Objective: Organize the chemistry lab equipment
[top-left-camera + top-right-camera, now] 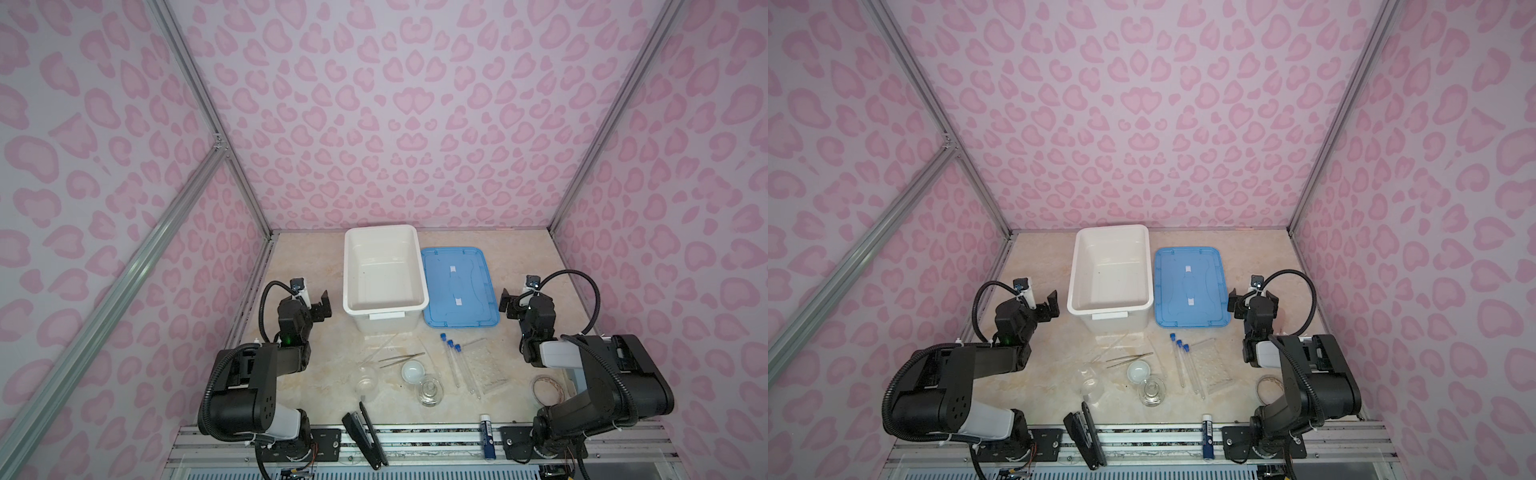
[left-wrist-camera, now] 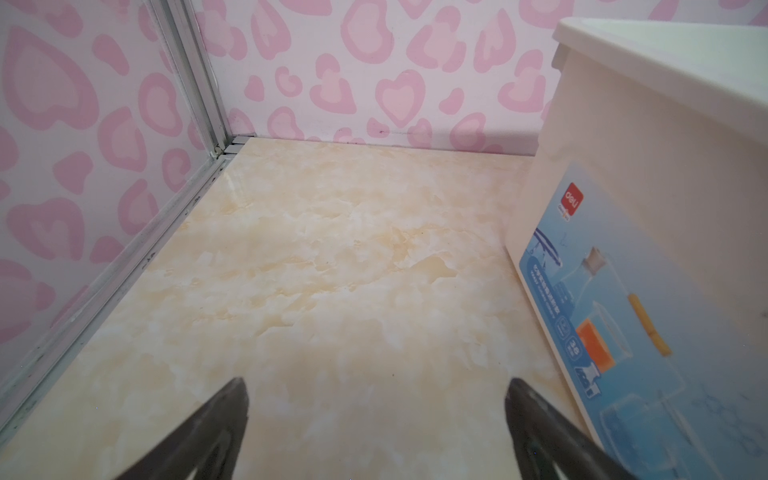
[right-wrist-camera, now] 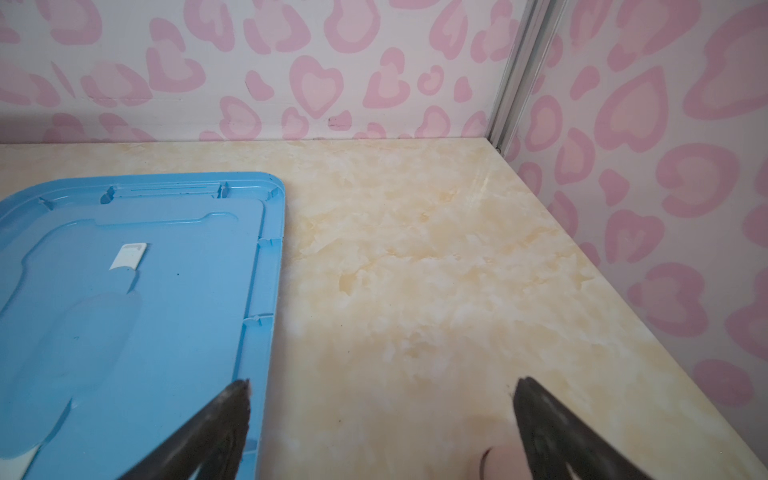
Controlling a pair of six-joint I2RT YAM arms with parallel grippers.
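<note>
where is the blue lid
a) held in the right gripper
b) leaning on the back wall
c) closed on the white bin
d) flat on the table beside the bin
d: in both top views the lid lies flat on the table next to the open bin.

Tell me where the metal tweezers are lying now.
In a top view the tweezers lie flat on the table near its middle, between the white bin and the white domed piece, closer to the latter.

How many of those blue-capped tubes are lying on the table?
3 tubes, lying side by side between the white dome and the clear rack, caps toward the blue lid.
</note>
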